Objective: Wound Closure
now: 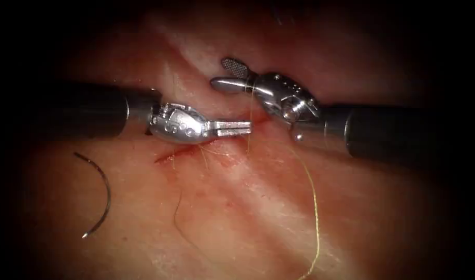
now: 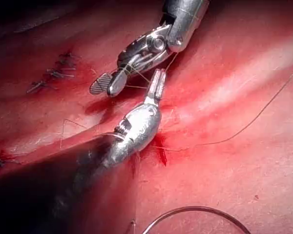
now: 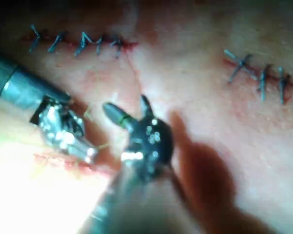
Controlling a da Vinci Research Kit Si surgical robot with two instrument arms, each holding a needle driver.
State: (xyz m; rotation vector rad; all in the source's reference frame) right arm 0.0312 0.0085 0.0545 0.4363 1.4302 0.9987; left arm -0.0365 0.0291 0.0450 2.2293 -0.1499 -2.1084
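The tissue [image 1: 237, 207] has a short red cut [image 1: 177, 152] running up toward the right. The curved needle [image 1: 101, 192] lies loose on the tissue left of the cut, held by neither tool; part of its arc [image 2: 200, 210] appears in the left wrist view. My left tool [image 1: 242, 127] reaches over the cut with its jaws shut on thin yellow thread [image 1: 248, 140] at the cut's right end. My right tool [image 1: 229, 75] hovers just above and behind it, jaws open and empty, thread draped across its wrist. The two tips are close together [image 2: 158, 77], [image 2: 105, 85].
A long yellow thread [image 1: 315, 223] trails from the right tool down over the tissue right of the cut. A dark thread end [image 1: 177, 218] lies below the cut. Rows of finished stitches [image 3: 83, 43], [image 3: 263, 73] sit farther away. Red fluid [image 2: 161, 151] stains the cut.
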